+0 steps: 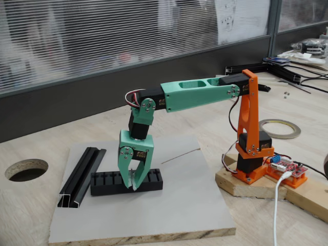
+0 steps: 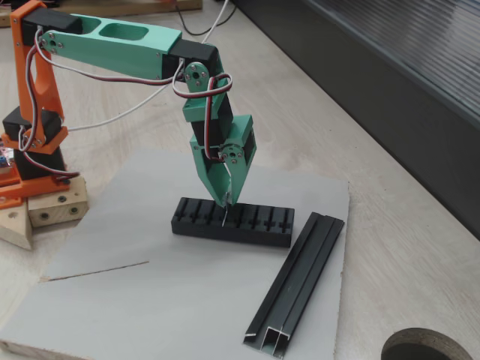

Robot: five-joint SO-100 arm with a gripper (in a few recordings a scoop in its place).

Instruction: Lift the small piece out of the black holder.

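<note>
In a fixed view, the green hand (image 1: 134,185) points down into the black holder (image 1: 126,182), fingertips pressed nearly together. In another fixed view, the hand (image 2: 225,201) pinches the small piece (image 2: 224,216), which stands upright in a slot directly beneath.

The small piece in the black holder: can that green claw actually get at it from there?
Probably yes. The claw hangs point-down right over the black holder, its tips at a thin pale sliver, seemingly the small piece. Nothing stands between them.
</note>
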